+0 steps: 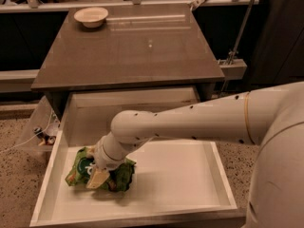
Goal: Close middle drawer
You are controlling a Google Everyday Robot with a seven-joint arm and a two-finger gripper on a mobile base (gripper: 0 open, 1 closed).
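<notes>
Off-white inside, the middle drawer (190, 172) stands pulled far out from under the glossy cabinet top (133, 46). The arm (190, 122) reaches down into its left half, and the gripper (99, 177) sits on a crumpled green bag (76, 174) lying on the drawer floor. Whether the claw is open or clamped on the bag cannot be told. A pale bowl (91, 16) rests at the top's far left.

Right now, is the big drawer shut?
No, the middle drawer is pulled far out, and the gripper is down inside it at a green bag.
</notes>
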